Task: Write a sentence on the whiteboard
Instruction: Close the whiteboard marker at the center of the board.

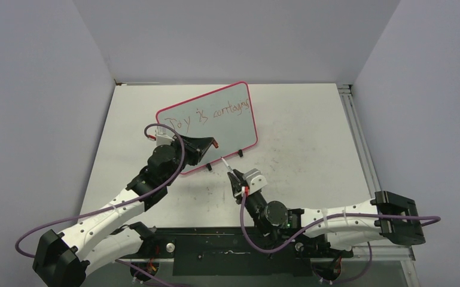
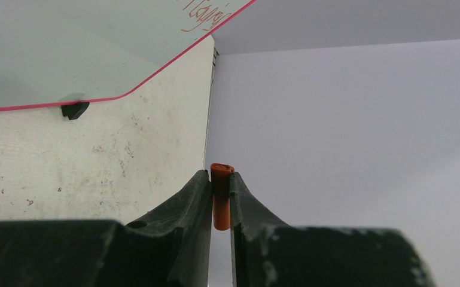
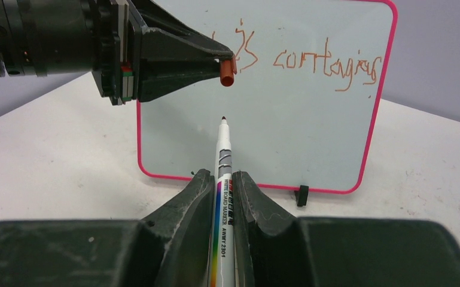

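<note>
The right gripper [image 3: 222, 182] is clamped on a whiteboard marker [image 3: 224, 149], whose bare tip points straight ahead of the fingers; just beyond that tip the left gripper [image 2: 220, 179] pinches an orange cap [image 3: 228, 73]; past both grippers stands the whiteboard [image 1: 230, 134] on its black feet [image 3: 301, 195]; the sentence [image 1: 207, 116] runs along its upper edge, above the cap.

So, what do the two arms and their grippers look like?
The left arm and the right arm have white links with black joints and black blocks at the elbows. A thin purple cable runs loosely along each. The left gripper and right gripper have black fingers that taper to narrow tips.
</note>
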{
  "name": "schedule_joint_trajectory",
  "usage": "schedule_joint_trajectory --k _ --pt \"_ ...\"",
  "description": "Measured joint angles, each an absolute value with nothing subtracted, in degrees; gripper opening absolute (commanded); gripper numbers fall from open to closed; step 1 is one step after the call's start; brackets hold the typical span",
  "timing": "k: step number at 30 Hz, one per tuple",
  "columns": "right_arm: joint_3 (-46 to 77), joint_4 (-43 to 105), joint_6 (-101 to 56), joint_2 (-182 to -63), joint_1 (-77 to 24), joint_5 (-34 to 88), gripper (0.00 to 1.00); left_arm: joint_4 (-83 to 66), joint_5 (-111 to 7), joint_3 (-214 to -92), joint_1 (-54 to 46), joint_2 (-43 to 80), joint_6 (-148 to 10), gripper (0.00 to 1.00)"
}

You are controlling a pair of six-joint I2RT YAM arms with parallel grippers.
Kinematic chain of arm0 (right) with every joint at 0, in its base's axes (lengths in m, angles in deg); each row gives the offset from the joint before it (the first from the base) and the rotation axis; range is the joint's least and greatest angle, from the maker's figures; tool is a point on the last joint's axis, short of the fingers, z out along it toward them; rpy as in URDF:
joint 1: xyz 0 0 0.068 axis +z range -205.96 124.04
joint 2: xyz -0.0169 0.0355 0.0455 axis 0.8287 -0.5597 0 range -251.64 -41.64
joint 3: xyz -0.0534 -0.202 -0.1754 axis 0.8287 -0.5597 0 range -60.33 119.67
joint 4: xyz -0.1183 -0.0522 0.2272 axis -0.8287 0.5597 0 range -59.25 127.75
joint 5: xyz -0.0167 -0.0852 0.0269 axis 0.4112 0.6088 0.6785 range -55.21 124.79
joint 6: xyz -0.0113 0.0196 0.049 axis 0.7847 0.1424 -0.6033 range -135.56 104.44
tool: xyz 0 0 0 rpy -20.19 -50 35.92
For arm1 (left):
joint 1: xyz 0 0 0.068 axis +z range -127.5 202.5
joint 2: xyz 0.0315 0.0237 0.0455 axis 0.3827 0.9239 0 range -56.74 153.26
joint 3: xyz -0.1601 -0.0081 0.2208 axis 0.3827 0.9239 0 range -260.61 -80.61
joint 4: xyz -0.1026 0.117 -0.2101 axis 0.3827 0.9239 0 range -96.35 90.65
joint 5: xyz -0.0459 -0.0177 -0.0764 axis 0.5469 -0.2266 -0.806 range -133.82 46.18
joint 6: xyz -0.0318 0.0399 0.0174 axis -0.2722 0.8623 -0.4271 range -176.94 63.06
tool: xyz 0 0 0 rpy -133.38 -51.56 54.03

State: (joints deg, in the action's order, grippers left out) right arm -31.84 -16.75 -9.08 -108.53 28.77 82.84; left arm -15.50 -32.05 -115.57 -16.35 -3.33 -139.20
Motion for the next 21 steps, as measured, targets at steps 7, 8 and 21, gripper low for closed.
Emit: schedule_joint_trajectory --k 7,8,21 --pt "-30.4 -19.86 -7.31 -110.3 27.63 82.95 0.05 -16.0 -32.36 -115.12 -16.3 -3.33 -139.42 0.0" --pt "-30.2 -20.14 -7.07 -110.63 27.32 82.97 0.05 -16.04 -32.47 -114.92 -16.3 -3.33 -139.48 0.0" --pt "-29.2 -21.28 -5.69 -112.94 24.24 81.77 0.05 -16.26 -33.61 -114.35 -16.32 -3.33 -140.6 0.0"
